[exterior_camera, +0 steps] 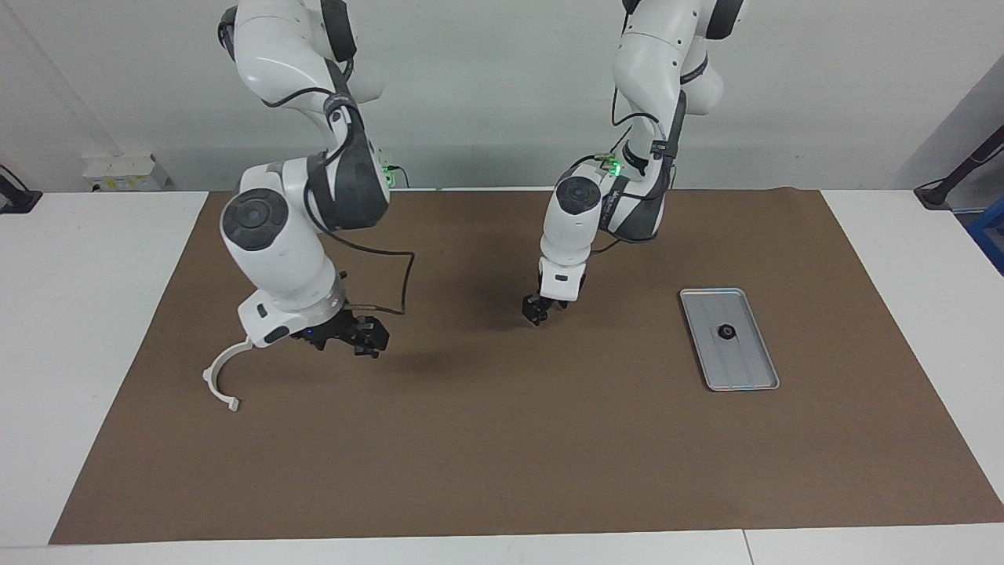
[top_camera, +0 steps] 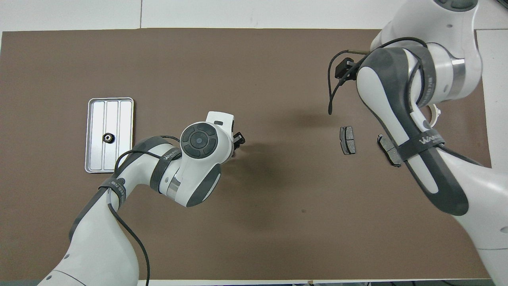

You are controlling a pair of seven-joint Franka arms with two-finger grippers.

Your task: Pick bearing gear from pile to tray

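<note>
- Two glossy white arms with dark grey joint sleeves and round grey end caps.
- Black cables loop alongside them.
- Grey bands carry white lettering.
- Small black hands.

Facing camera high across the table [exterior_camera: 94, 314], overhead camera steeply above the robots' end; shared brown mat [top_camera: 254, 222].

The mat [exterior_camera: 502, 439] is plain brown, laid on a white table [exterior_camera: 86, 314]; the tray [exterior_camera: 745, 369] is silver-grey with lengthwise ribs, and the small round gear [exterior_camera: 726, 332] on it is black; the two brake pads [top_camera: 347, 140] are dark grey; the bracket [exterior_camera: 220, 377] is white (a curved half-ring); both arms [exterior_camera: 274, 235] are white with dark grey joint bands and black cables; the wall is pale grey.
</note>
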